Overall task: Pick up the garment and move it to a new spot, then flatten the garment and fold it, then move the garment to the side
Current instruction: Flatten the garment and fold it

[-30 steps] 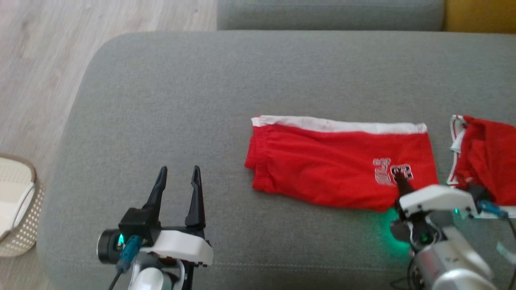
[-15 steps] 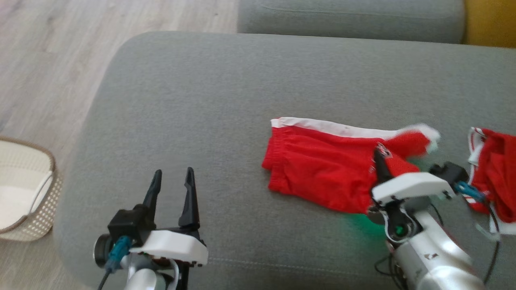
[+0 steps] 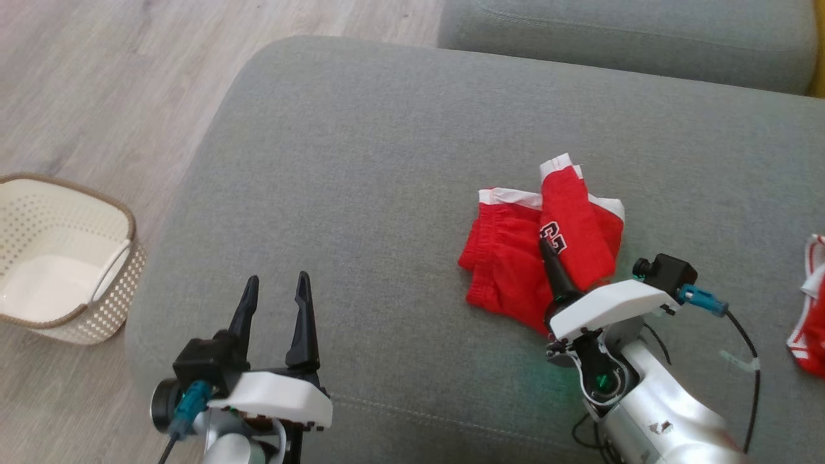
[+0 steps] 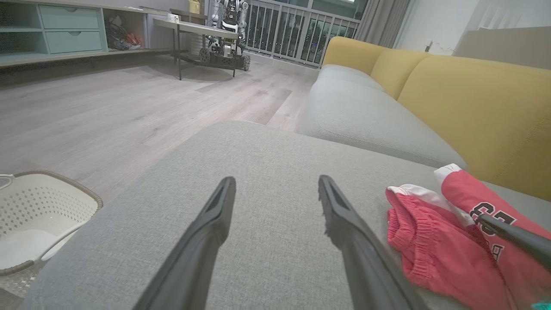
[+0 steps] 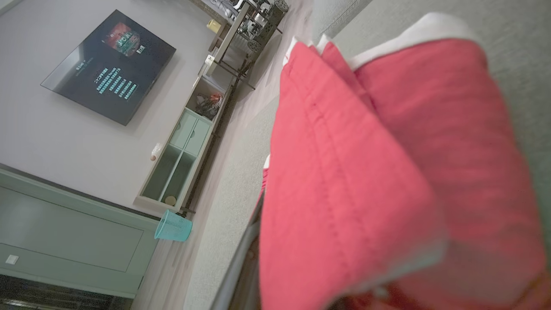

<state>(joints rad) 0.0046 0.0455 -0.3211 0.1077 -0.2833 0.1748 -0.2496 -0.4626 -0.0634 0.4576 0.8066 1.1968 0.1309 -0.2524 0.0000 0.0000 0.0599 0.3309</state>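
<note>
Down at the near edge of the sofa [image 3: 387,161], the left end effector [image 3: 277,278] hangs spread wide, nothing in it. Just past that, the right end effector [image 3: 548,248] has the red shorts [image 3: 509,258] pinched mid-cushion, one end flopped over the rest.

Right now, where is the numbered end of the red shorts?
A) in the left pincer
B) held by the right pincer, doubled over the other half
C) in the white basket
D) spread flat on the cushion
B: the right pincer grips the red shorts at the number print, with that end raised over the rest; the left pincer stands open, well apart from them.
</note>
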